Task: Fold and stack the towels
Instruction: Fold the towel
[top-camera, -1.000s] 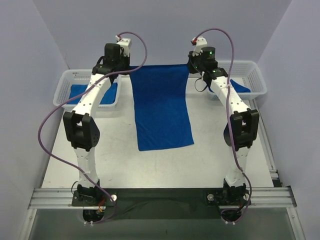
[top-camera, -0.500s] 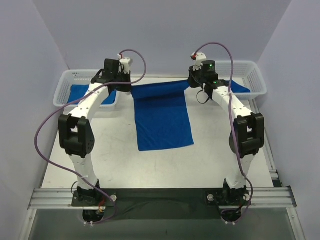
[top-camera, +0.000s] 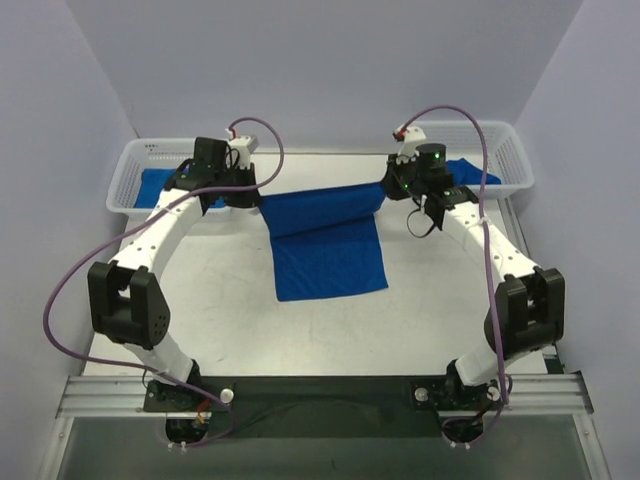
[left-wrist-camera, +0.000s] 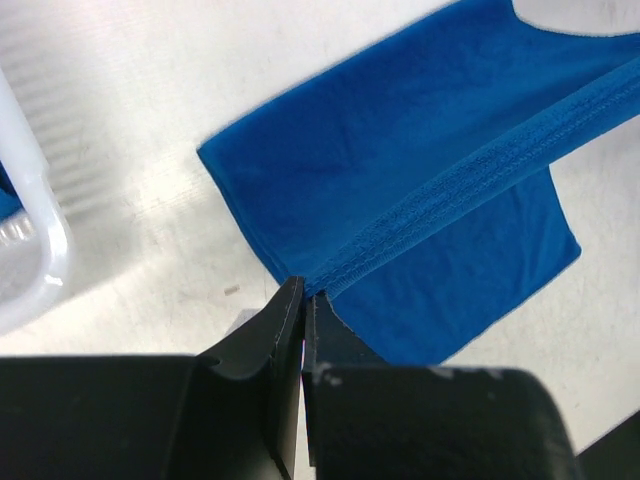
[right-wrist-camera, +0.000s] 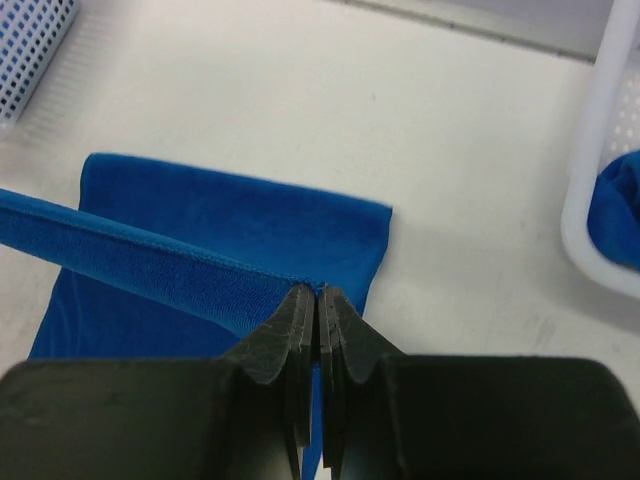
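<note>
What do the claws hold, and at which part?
One blue towel: the left claw pinches one end of its lifted edge, the right claw the other end.

Matt terry-cloth towel (top-camera: 328, 250); white plastic mesh basket (top-camera: 150, 152); smooth, scuffed table (top-camera: 240, 320).

Bright, even light with soft shadows; the near fingers (left-wrist-camera: 262, 345) look slightly blurred in wrist views.

Bare counter (top-camera: 200, 290) lies open either side of the towel (top-camera: 330, 255) and nearer than it; the left basket (top-camera: 122, 180) blocks the far left corner, the right basket (top-camera: 518, 160) the far right.
</note>
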